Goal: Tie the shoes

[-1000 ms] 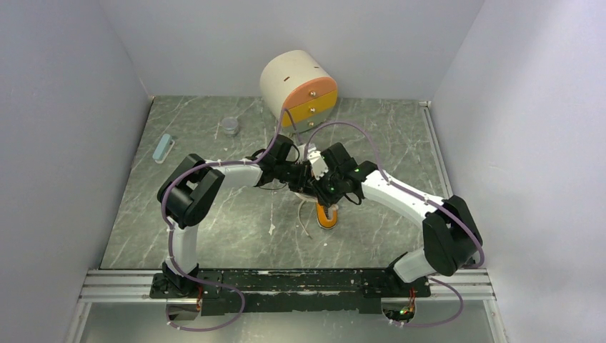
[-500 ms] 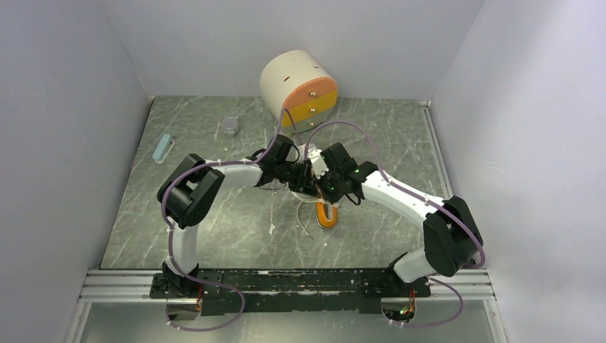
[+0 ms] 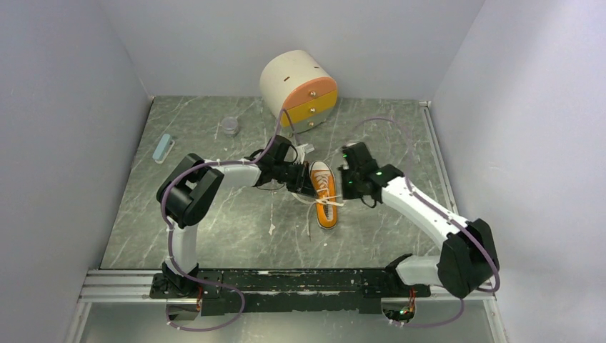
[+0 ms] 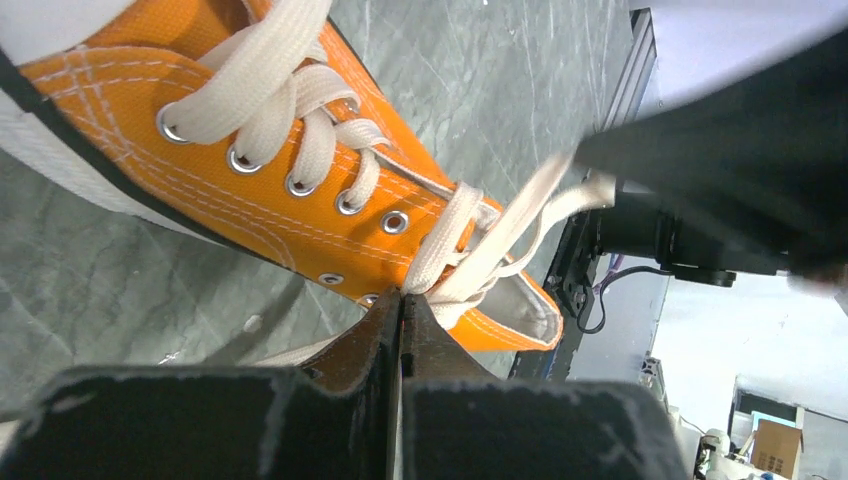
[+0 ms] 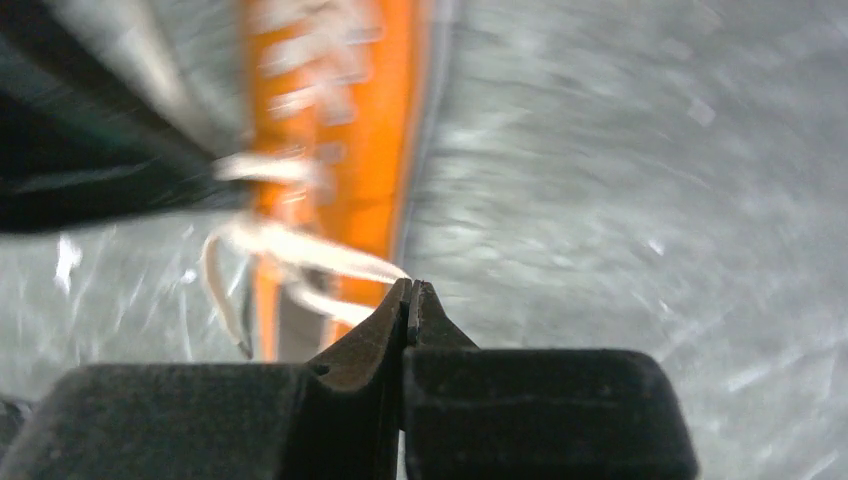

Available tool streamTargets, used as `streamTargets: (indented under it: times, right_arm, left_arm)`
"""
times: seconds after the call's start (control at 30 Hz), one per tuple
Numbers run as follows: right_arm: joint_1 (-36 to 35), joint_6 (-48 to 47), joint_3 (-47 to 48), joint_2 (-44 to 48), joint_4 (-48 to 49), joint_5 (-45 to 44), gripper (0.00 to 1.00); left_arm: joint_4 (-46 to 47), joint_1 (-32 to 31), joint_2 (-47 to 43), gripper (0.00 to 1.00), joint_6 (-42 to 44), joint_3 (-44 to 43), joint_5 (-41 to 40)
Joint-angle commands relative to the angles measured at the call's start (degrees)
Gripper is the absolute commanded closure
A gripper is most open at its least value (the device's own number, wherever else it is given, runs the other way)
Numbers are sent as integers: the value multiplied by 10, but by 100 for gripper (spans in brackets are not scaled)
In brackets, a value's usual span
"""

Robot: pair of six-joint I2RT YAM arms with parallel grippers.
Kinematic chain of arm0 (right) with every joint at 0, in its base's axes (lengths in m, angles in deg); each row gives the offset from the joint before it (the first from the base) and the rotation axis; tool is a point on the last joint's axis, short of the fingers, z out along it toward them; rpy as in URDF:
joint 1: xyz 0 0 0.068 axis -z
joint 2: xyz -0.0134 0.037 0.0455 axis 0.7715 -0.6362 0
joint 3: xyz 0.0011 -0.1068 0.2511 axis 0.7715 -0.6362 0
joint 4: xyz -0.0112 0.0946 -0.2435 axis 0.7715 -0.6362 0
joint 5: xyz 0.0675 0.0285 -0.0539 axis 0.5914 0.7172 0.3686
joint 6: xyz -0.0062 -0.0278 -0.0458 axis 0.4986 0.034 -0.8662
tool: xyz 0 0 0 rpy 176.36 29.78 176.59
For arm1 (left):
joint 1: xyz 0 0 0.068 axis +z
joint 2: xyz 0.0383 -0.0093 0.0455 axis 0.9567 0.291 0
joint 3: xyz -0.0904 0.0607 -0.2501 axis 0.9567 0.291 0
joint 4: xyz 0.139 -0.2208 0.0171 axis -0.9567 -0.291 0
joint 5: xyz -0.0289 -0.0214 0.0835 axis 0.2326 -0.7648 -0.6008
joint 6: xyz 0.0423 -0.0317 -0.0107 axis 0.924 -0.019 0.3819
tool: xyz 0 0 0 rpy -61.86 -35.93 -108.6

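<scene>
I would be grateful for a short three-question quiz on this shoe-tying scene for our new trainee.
1. True or false: the right gripper stands open.
2. The left gripper pinches: A the laces; B the white sole; C a drawer knob.
3. Does the toe of the sneaker point toward the arms' mounting rail or away from it?
Key: 1 false, it is shut; 2 A; 3 away.

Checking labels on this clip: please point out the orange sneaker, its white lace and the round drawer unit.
orange sneaker [image 3: 327,216]: top view, orange canvas at its near end.
white lace [image 4: 440,245]: left wrist view, strand by the top eyelets.
round drawer unit [image 3: 294,78]: top view, cream body.
</scene>
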Motion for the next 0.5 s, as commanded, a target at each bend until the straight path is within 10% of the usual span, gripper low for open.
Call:
streamTargets:
  times: [0.0,0.17,0.27,0.47]
  right_arm:
    - [127,252,-57,57,-75,-30,100]
    - [147,346,-156,140,6,40,88]
    - [146,211,-126,136,38,63,63]
    - [138,-46,-82,123,81,208,53]
  left_arm:
    - [1,9,-20,95,12,8,15]
    - [-9,10,-16,95,19,2,17]
    - [1,10,-16,95,13,6,26]
    - [-9,10,-20,95,22,2,35]
